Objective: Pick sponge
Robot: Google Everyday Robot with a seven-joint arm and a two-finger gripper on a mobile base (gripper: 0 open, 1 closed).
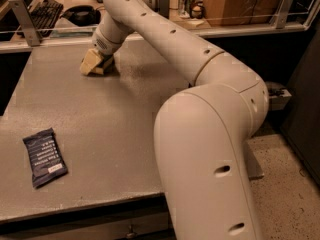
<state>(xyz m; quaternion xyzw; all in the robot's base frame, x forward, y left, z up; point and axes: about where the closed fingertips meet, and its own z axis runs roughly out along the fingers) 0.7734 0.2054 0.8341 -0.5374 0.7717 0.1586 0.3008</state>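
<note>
My gripper (pixel 94 64), with cream-yellow pads, is down on the far left part of the grey table (pixel 115 129), at the end of my long white arm (pixel 165 34). It touches or nearly touches the tabletop. The sponge does not show as a separate thing. A dark patch sits right by the gripper's right side, and I cannot tell whether that is the sponge or shadow.
A dark blue snack packet (pixel 45 156) lies flat near the table's front left. Behind a rail at the back are a keyboard (pixel 42 10), a black object (pixel 80 14), cans (pixel 190 1) and a cardboard box (pixel 235 1). My arm's big lower link (pixel 210 164) fills the right foreground.
</note>
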